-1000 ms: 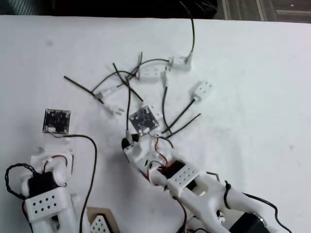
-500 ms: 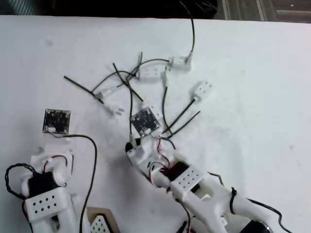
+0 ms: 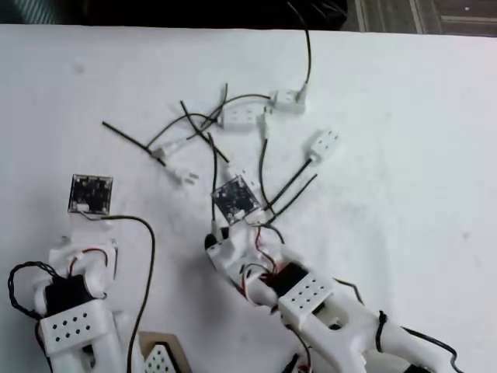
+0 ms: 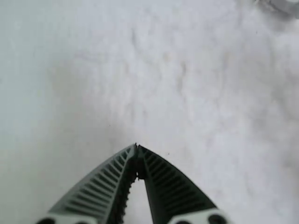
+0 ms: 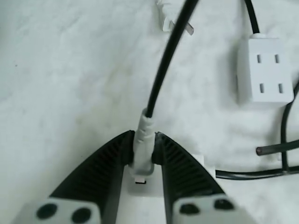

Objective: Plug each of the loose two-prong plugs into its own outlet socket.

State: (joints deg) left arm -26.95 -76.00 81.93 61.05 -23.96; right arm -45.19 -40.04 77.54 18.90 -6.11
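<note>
Held plug: a white two-prong plug [image 5: 142, 151] sits upright between the fingers of the right claw [image 5: 142, 136]. Its black cord [image 5: 163, 65] runs away across the desk [image 3: 404, 116].
Right claw: clenched on the plug body. The prongs are hidden below the fingers.
Loose plug: a second plug [image 5: 174, 21] lies on the desk beyond the right claw, just beside the black cord, well apart from the fingers.
Left claw: the left claw [image 4: 136, 148] is pinched tight on nothing, low over bare desk.
Right arm: the right arm [image 3: 311, 299] stretches diagonally from the desk's near edge toward the middle.
Left arm: the left arm [image 3: 74, 311] stays tucked at the near left corner.
Right wrist view: a twin-socket block [image 5: 265, 70] lies slots-up, off to one side of the held plug.
High view: a tangle of dark cords and white outlet blocks [image 3: 239, 116] spreads across the desk's middle, beyond the right arm.
</note>
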